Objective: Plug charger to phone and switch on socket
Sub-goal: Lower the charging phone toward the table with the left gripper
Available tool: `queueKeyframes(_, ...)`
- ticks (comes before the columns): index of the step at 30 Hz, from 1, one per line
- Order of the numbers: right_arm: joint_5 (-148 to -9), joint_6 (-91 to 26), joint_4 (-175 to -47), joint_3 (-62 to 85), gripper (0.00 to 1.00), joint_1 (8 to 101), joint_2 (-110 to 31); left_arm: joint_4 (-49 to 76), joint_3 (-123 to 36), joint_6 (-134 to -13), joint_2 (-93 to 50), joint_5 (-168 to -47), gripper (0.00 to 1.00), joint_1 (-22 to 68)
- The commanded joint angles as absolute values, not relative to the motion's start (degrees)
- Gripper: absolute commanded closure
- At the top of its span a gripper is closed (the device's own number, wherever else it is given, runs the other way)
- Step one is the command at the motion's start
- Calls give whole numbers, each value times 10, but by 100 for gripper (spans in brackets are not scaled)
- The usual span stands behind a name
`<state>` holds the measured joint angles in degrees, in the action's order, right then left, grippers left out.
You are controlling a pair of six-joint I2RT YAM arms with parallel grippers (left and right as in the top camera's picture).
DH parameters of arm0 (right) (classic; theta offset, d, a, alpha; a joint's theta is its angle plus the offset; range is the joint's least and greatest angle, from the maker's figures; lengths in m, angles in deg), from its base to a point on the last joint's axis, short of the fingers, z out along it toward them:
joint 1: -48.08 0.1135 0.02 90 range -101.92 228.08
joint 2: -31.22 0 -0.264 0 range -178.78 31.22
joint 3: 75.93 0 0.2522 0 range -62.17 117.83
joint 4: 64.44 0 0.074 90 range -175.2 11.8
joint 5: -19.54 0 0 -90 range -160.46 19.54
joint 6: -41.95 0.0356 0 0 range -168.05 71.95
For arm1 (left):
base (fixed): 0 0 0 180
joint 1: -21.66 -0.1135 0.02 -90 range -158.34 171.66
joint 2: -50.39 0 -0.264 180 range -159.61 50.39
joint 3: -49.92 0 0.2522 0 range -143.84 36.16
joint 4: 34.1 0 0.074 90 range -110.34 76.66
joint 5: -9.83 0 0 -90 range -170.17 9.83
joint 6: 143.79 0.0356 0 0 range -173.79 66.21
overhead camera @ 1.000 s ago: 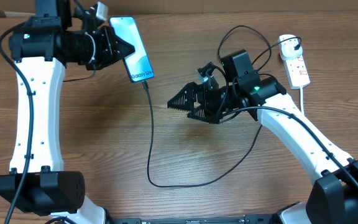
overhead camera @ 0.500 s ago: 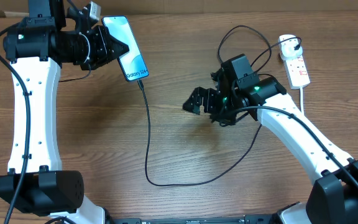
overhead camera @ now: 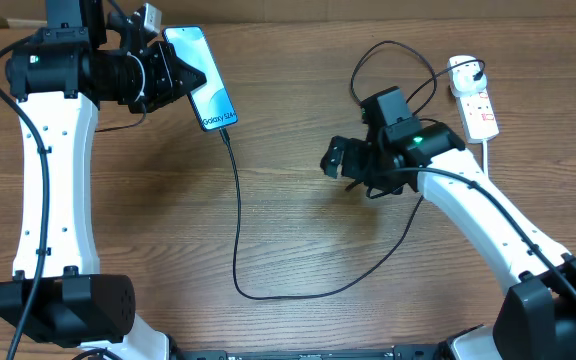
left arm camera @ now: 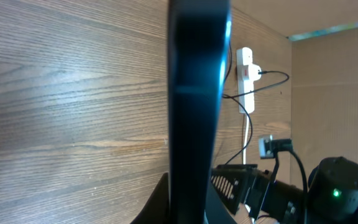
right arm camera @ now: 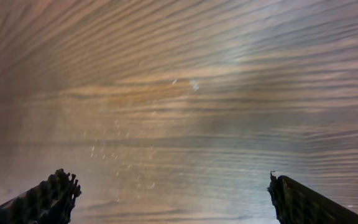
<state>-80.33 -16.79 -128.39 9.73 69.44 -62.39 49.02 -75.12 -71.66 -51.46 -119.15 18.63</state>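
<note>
My left gripper (overhead camera: 178, 72) is shut on the phone (overhead camera: 206, 90), holding it tilted at the far left with its light blue screen showing. In the left wrist view the phone (left arm camera: 194, 106) stands edge-on between the fingers of the left gripper (left arm camera: 188, 202). The charger cable (overhead camera: 236, 220) meets the phone's bottom edge, loops down over the table and runs up to the white socket (overhead camera: 476, 105) at the far right. Its black plug (overhead camera: 465, 70) sits in the socket's rounded end. My right gripper (overhead camera: 336, 160) hangs open over bare wood, and the right wrist view of it (right arm camera: 173, 193) has nothing between its fingers.
The cable's slack loops behind the right arm (overhead camera: 468, 200) near the back edge. A thick white cord (overhead camera: 488, 160) runs from the socket toward the front. The socket (left arm camera: 245, 65) and the right arm (left arm camera: 278, 193) also show past the phone in the left wrist view.
The right gripper has drawn back to the right, away from the cable, and turned downward. The left gripper shifted the phone slightly left, then held still.
</note>
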Motion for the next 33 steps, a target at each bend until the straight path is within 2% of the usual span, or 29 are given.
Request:
queueKeyframes(1,-784,-170,-1283,103,0,658,-614,488,-739,-717,-515,-1202,96,203)
queueKeyframes(6,-773,-171,-1301,103,0,610,-614,484,-715,-716,-515,-1202,96,214)
queueKeyframes(12,-686,-171,-1342,103,0,578,-614,484,-709,-705,-515,-1202,96,214)
queueKeyframes(24,-651,-170,-1343,103,0,575,-614,476,-708,-708,-554,-1202,96,273)
queueKeyframes(33,-652,-170,-1326,103,0,575,-614,452,-708,-707,-586,-1252,96,289)
